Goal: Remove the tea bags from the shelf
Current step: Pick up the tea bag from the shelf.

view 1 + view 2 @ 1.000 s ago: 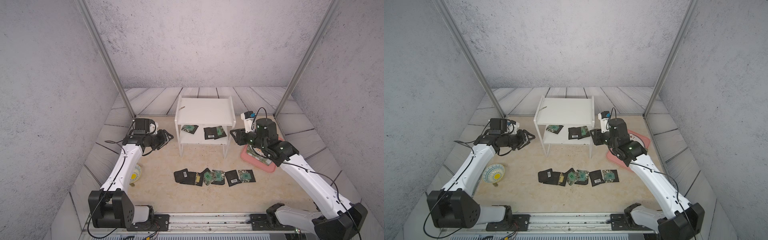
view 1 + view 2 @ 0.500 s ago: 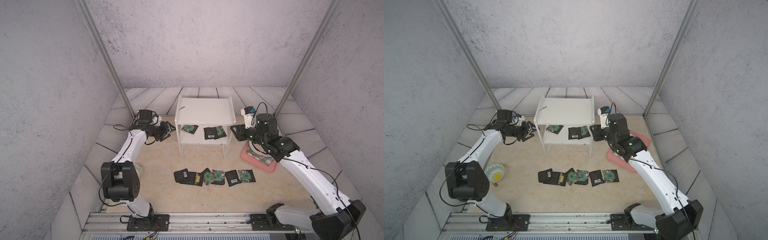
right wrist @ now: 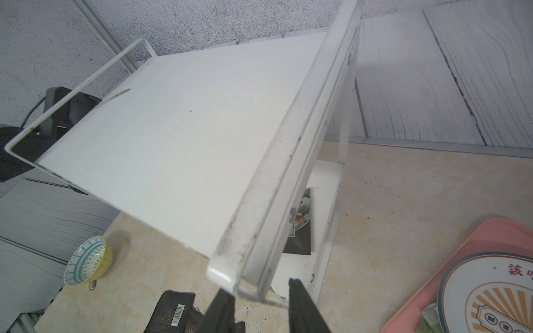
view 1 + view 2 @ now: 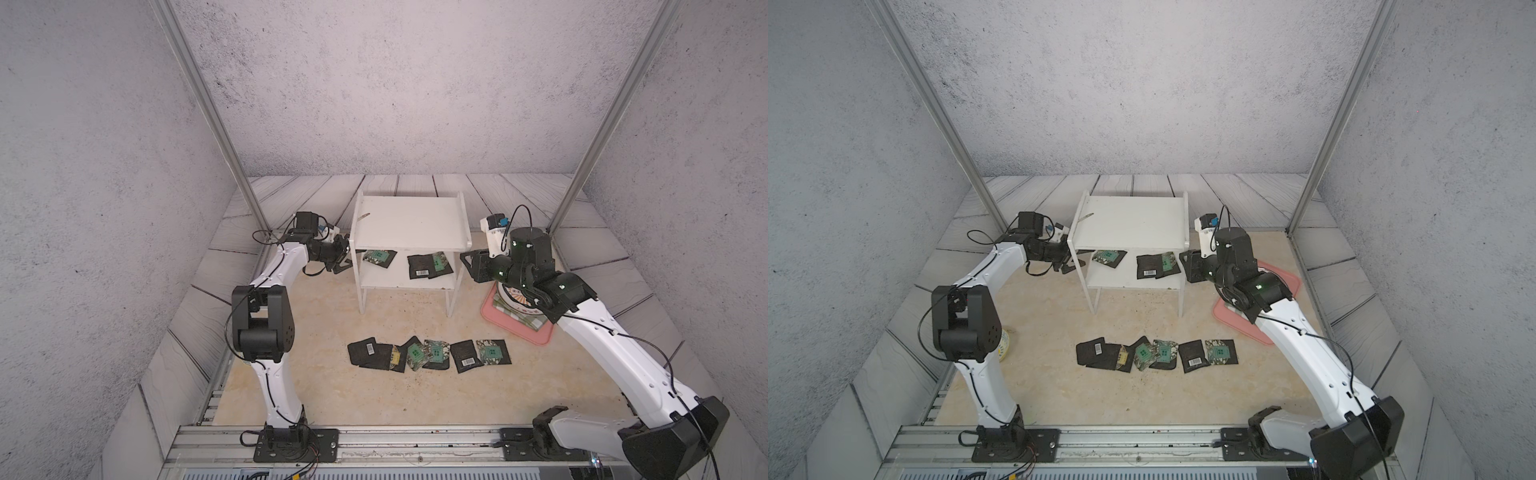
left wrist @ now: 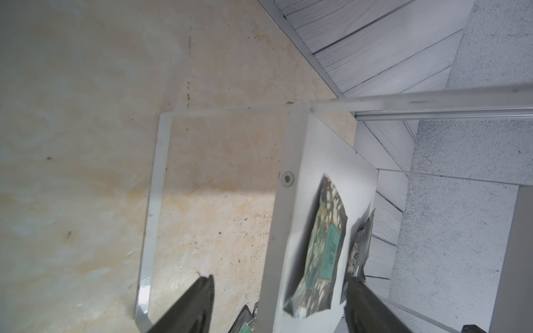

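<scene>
Fingers [image 5: 199,305] of the left gripper [image 4: 341,258] stand spread beside the shelf's [image 4: 409,224] left side, empty; they have widened and moved closer. Right gripper [image 4: 471,266] fingers [image 3: 302,305], parted and empty, straddle the right panel. Three tea bags [image 4: 428,265] lie flat on the lower board between them; others [image 4: 428,354] lie in a left-right row on the near worktop [image 4: 332,395].

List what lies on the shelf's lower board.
On the shelf, a green-faced tea bag lies alone; overlapping tea bags lie apart from it. The top board hides the lower board's rear.
</scene>
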{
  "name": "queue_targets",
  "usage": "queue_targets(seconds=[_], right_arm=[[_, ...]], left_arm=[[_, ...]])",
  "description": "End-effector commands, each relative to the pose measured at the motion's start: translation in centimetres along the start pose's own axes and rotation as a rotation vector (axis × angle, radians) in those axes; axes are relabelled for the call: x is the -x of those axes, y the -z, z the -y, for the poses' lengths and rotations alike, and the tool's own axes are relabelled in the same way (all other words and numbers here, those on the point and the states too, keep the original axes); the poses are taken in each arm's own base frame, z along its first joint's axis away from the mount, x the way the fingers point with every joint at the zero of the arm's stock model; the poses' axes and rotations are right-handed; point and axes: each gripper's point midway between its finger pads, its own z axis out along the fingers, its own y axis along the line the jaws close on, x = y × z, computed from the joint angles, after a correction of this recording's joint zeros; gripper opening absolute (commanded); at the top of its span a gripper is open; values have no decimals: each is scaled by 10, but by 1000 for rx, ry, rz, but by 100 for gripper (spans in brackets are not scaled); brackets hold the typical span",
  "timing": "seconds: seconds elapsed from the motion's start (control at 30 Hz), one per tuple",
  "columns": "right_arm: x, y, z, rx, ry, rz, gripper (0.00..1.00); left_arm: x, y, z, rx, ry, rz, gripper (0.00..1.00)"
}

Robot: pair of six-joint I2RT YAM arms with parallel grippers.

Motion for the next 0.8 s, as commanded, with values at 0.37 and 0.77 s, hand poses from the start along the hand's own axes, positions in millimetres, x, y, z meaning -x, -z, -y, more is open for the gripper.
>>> queue_targets(seconds=[0.37, 0.77], right_arm=[[-9, -5, 5, -17, 3, -16, 35], [-13, -5, 5, -14, -7, -15, 35]], left_arm=[[-4, -28, 4, 4, -18, -60, 64], [-23, -18, -10, 37, -13, -78, 36]])
